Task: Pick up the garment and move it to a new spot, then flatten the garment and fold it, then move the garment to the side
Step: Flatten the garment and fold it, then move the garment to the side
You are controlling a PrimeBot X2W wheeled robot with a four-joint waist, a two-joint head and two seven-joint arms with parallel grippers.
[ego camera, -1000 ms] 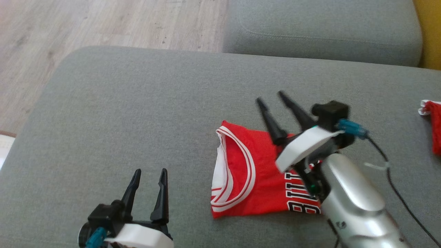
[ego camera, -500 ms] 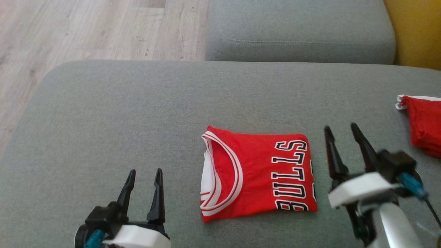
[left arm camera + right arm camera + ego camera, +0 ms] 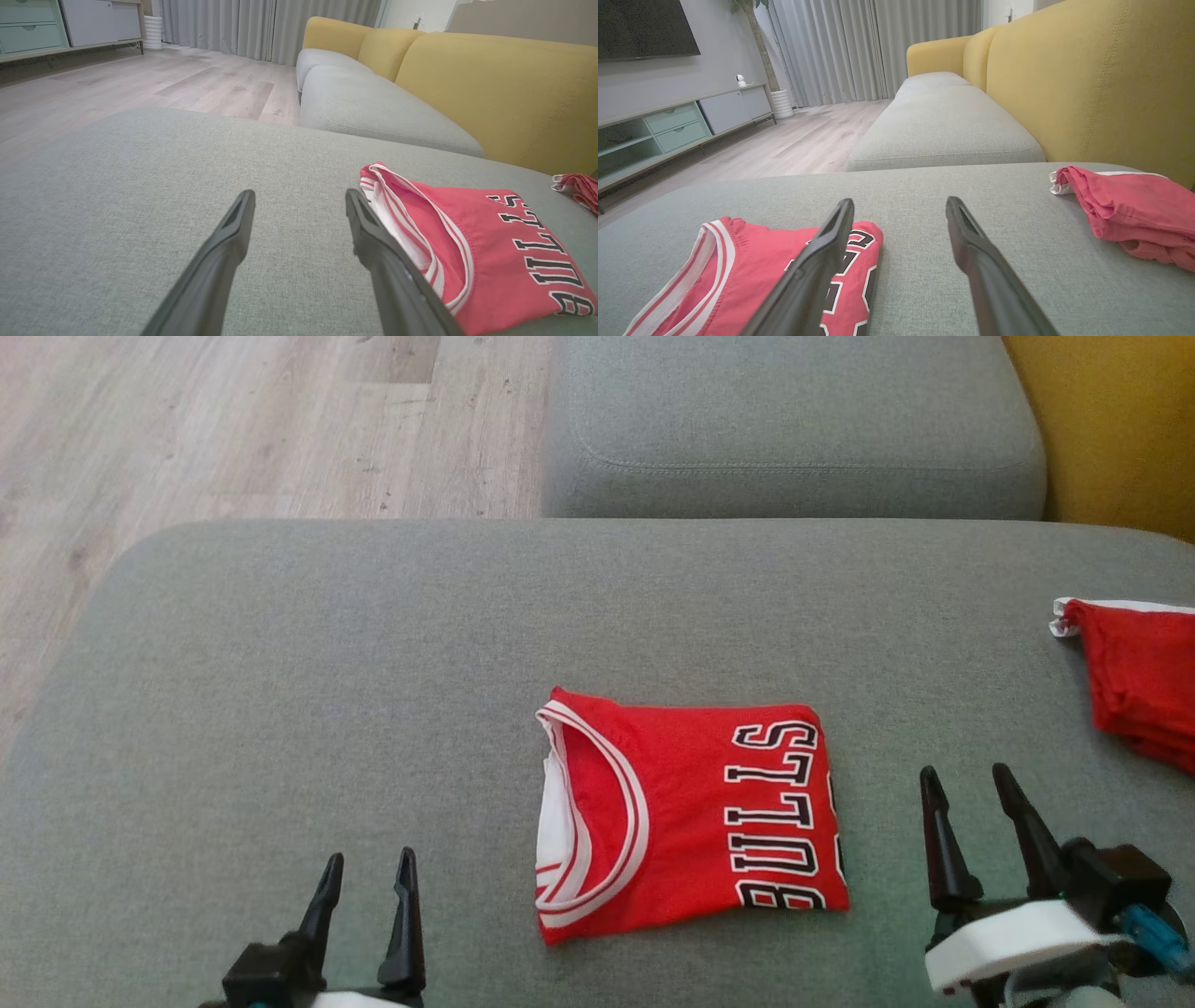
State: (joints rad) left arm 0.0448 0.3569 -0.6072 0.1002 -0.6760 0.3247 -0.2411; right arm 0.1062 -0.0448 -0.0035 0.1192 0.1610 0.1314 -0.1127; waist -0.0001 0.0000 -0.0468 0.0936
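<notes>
Inspecting the work surface from the head view, I found the garment (image 3: 691, 821), a red jersey with white trim and black lettering, lying folded into a flat, near-rectangular packet on the grey cushion (image 3: 280, 691), about the middle of what I could see of it. Its long axis ran from 9 o'clock to 3 o'clock: the collar end pointed to 9, the lettered end to 3. My left gripper (image 3: 369, 861) stood at 8 o'clock of the packet, jaws spread and holding nothing, fingers pointing to 12 and clear of the cloth. My right gripper (image 3: 964, 773) stood at 3 o'clock of the packet, likewise spread and empty, its fingers also apart from the cloth. Finding: from the right gripper the lettered edge lay at 9 o'clock, near; from the left gripper the collar edge lay at 3 o'clock, somewhat farther off. I judged the right arm the nearer, though by no great margin. A second red cloth (image 3: 1134, 681) lay bunched at the cushion's 3 o'clock border, well apart from the packet. Assessment: folding appeared complete, and the shift to the side appeared to be the step outstanding. As the long axis lay across my front, I judged that a grip at each short end would suit; a single pinch risked opening the fold.
</notes>
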